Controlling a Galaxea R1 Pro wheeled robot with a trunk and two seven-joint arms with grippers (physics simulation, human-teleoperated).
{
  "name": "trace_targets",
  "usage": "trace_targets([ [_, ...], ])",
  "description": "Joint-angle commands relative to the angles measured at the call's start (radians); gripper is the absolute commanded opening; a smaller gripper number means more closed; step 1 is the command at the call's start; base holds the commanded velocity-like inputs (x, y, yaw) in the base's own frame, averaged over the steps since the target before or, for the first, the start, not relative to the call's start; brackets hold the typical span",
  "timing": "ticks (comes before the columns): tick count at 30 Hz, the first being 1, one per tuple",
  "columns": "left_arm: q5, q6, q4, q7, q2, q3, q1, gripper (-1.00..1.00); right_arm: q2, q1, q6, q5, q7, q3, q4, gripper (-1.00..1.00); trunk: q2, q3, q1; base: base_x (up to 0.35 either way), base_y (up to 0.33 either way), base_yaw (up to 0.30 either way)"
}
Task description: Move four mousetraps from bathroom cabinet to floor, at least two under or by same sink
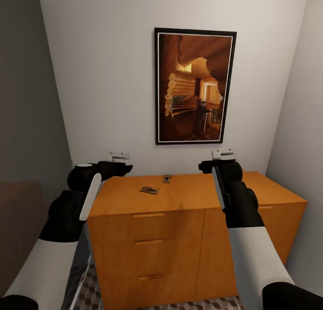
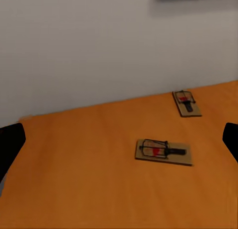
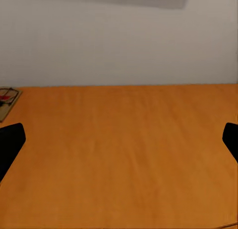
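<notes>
Room: you face a pale wall (image 1: 112,77) carrying a dark-framed picture of a log interior (image 1: 195,86); a strip of the bathroom floor (image 1: 89,287) with its cube-pattern tiles shows at the foot of the furniture.
Cabinet: the orange-brown cabinet (image 1: 148,238) stands against that wall, drawer fronts with tab handles toward you, its flat top below your grippers.
Mousetraps: two lie flat on the cabinet top, apart from each other. The nearer mousetrap (image 1: 149,190) (image 2: 164,152) sits toward the middle of the top; the farther mousetrap (image 1: 167,178) (image 2: 187,103) lies close to the wall. One trap's edge (image 3: 6,101) also shows in your right wrist view.
Left gripper: your left gripper (image 1: 117,160) (image 2: 119,144) hovers over the left part of the top, jaws spread wide, nothing between them; the nearer trap lies ahead of it, between the fingertip lines but untouched.
Right gripper: your right gripper (image 1: 223,154) (image 3: 119,144) hovers over the right part of the top, jaws likewise wide apart and empty, above bare wood.
</notes>
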Motion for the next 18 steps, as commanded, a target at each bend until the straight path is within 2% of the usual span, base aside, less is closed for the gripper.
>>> trace_targets([
  [1, 0.007, 0.004, 0.002, 0.001, 0.000, -0.005, -0.001, 1.00, -0.003, -0.001, 0.004, -0.025, -0.007, 0.002, 0.003, 1.00, -0.001, -0.001, 0.001, 0.322, 0.000, 0.000],
  [6, 0.009, 0.004, 0.003, 0.000, -0.004, -0.005, -0.001, 1.00, -0.009, -0.006, 0.004, -0.066, 0.004, 0.002, 0.003, 1.00, -0.001, -0.001, 0.001, 0.253, 0.000, 0.000],
  [7, 0.009, 0.005, 0.003, -0.001, -0.011, -0.006, -0.001, 1.00, -0.013, -0.032, 0.004, -0.125, 0.023, 0.003, 0.008, 1.00, -0.001, -0.001, 0.001, 0.069, 0.000, 0.000],
  [8, 0.009, 0.006, 0.003, -0.001, -0.013, -0.006, -0.001, 1.00, -0.014, -0.053, 0.004, -0.158, 0.032, 0.003, 0.020, 1.00, -0.001, -0.001, 0.001, 0.044, 0.000, 0.000],
  [9, 0.009, 0.006, 0.003, -0.001, -0.013, -0.006, -0.001, 1.00, -0.014, -0.053, 0.004, -0.158, 0.032, 0.003, 0.020, 1.00, -0.001, -0.001, 0.001, 0.044, 0.000, 0.000],
  [10, 0.009, 0.006, 0.003, -0.001, -0.014, -0.006, -0.001, 1.00, -0.015, -0.065, 0.004, -0.175, 0.036, 0.004, 0.030, 1.00, -0.001, -0.001, 0.001, 0.035, 0.000, 0.000],
  [11, 0.010, 0.008, 0.003, -0.002, -0.015, -0.006, -0.001, 1.00, -0.016, -0.093, 0.004, -0.209, 0.043, 0.004, 0.058, 1.00, -0.001, -0.001, 0.001, 0.023, 0.000, 0.000],
  [12, 0.010, 0.010, 0.003, -0.002, -0.016, -0.006, -0.001, 1.00, -0.027, -0.180, 0.004, -0.306, 0.052, 0.006, 0.166, 1.00, -0.001, -0.001, 0.001, 0.007, 0.000, 0.000],
  [15, 0.011, 0.012, 0.003, -0.002, -0.015, -0.007, -0.001, 1.00, -0.043, -0.234, 0.004, -0.365, 0.055, 0.008, 0.247, 1.00, -0.001, -0.001, 0.001, 0.005, 0.000, 0.000],
  [16, 0.014, 0.013, 0.004, -0.004, -0.015, -0.007, -0.001, 1.00, -0.056, -0.296, 0.004, -0.434, 0.056, 0.030, 0.332, 1.00, -0.001, -0.001, 0.001, 0.002, 0.000, 0.000],
  [18, 0.016, 0.013, 0.004, -0.006, -0.014, -0.007, -0.001, 1.00, -0.059, -0.319, 0.004, -0.463, 0.056, 0.059, 0.355, 1.00, -0.001, -0.001, 0.001, 0.001, 0.000, 0.000],
])
